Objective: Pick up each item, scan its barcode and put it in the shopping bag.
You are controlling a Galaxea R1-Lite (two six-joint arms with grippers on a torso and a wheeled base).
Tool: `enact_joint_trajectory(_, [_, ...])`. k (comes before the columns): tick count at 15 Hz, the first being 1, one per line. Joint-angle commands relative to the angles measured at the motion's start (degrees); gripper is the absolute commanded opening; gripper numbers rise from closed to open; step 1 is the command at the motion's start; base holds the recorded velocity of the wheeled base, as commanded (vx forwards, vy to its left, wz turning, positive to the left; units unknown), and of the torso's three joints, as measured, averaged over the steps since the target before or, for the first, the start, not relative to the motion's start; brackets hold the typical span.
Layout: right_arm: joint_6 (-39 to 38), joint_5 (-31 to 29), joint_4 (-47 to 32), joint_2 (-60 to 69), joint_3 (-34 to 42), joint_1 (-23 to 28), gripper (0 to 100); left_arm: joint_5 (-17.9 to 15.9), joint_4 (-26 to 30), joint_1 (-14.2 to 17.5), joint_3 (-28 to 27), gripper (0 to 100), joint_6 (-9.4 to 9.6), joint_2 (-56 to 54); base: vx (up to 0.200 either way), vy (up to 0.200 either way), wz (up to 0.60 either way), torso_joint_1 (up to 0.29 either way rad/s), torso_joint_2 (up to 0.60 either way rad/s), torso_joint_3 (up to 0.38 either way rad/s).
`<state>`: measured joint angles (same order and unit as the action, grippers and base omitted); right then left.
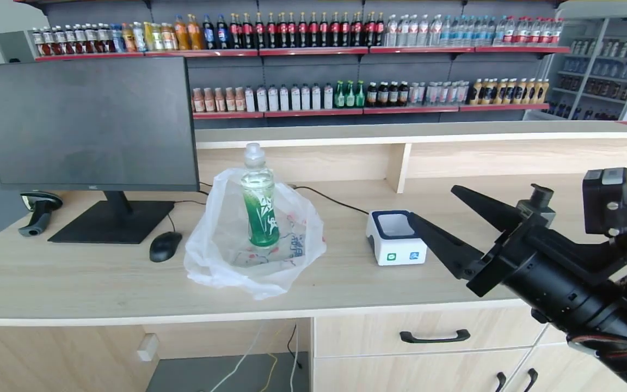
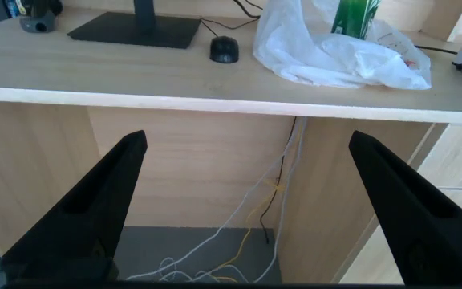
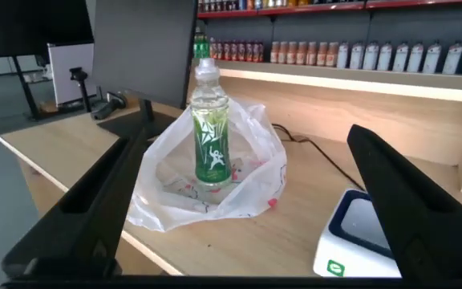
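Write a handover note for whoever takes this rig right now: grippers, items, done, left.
Left gripper: open, holding nothing, low in front of the light wooden counter.
Right gripper: open, holding nothing, above the counter beside the white box scanner with blue rim.
Clear plastic bottle with green label and white cap: upright inside the translucent white plastic shopping bag, between the scanner and the black mouse.
Done: bottle bagged; whether it was scanned cannot be told.
Left: probably only confirming the scan and handling any further items.
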<state>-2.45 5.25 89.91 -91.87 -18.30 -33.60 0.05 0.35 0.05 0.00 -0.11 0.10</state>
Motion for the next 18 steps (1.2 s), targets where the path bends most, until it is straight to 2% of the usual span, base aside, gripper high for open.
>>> enact_joint_trajectory(1, [0.87, 0.02, 0.09, -1.30, -0.25, -0.06, 100, 0.04, 0.00, 0.04, 0.00, 100, -0.07, -0.01, 0.000, -0.200, -0.60, 0.002, 0.00, 0.002])
enact_joint_trajectory(13, [1.22, 0.02, 0.09, -5.08, -2.53, 0.37, 100, -0.05, 0.00, -0.05, 0.00, 100, 0.02, -0.01, 0.000, -0.200, 0.00, 0.003, 0.00, 0.002])
enact_joint_trajectory(17, [1.66, 0.02, 0.09, -5.78, -3.06, 0.37, 100, 0.04, 0.00, 0.04, 0.00, 100, -0.07, -0.01, 0.000, -0.200, 0.60, 0.000, 0.00, 0.002])
enact_joint_trajectory(18, [1.66, 0.02, 0.09, -5.78, -3.06, 0.46, 100, 0.04, 0.00, -0.05, 0.00, 100, -0.07, -0.01, 0.000, -0.200, 0.00, -0.002, 0.00, 0.007])
